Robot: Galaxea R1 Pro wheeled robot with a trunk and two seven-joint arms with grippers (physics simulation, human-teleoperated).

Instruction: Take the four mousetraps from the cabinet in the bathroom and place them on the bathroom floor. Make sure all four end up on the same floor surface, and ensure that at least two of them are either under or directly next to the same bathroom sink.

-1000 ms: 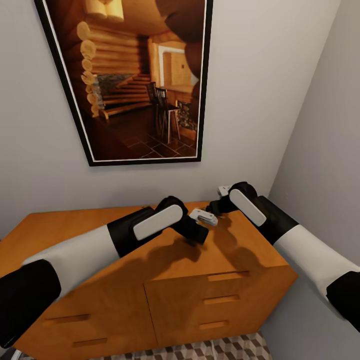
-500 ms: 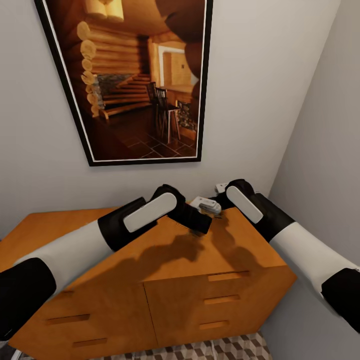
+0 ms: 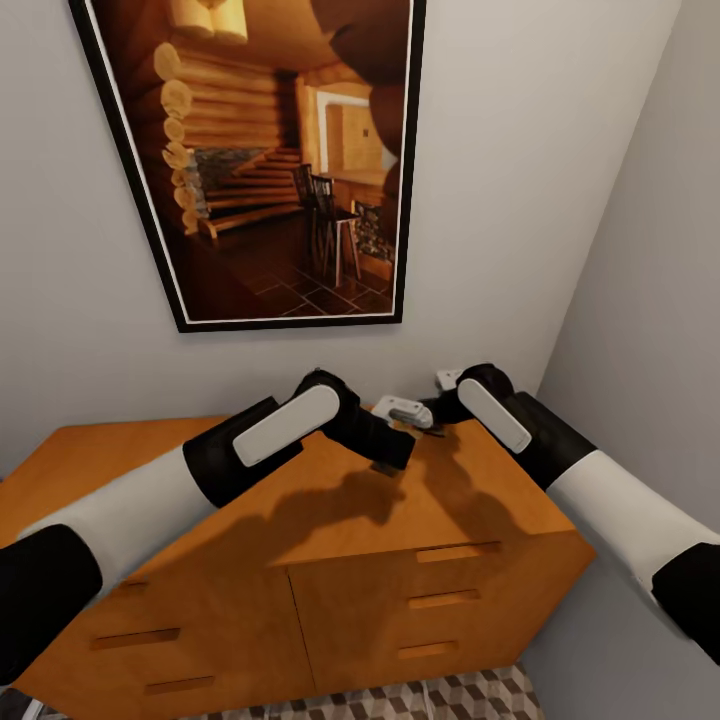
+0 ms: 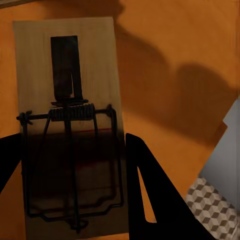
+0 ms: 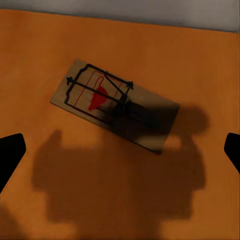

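One mousetrap [image 4: 67, 100], a tan board with a dark spring and wire bar, sits between the black fingers [image 4: 150, 195] of my left gripper [image 4: 70, 145], which is shut on its long sides above the orange-brown cabinet [image 3: 300, 520] top. In the head view the left gripper [image 3: 388, 452] hangs over the cabinet's right half. A second mousetrap [image 5: 112, 102] with a red mark lies flat on the cabinet top. My right gripper [image 5: 120, 145] hovers over it, open wide, its fingertips [image 5: 10, 152] clear of the board. The right gripper [image 3: 425, 412] is near the back right corner.
A large framed picture [image 3: 270, 160] hangs on the wall behind the cabinet. A grey side wall [image 3: 640, 300] closes in on the right. The cube-patterned bathroom floor [image 3: 450, 695] shows below the drawers with bar handles [image 3: 455, 551].
My left arm has moved only a little, still over the cabinet top. The right gripper has shifted only slightly near the back right corner.
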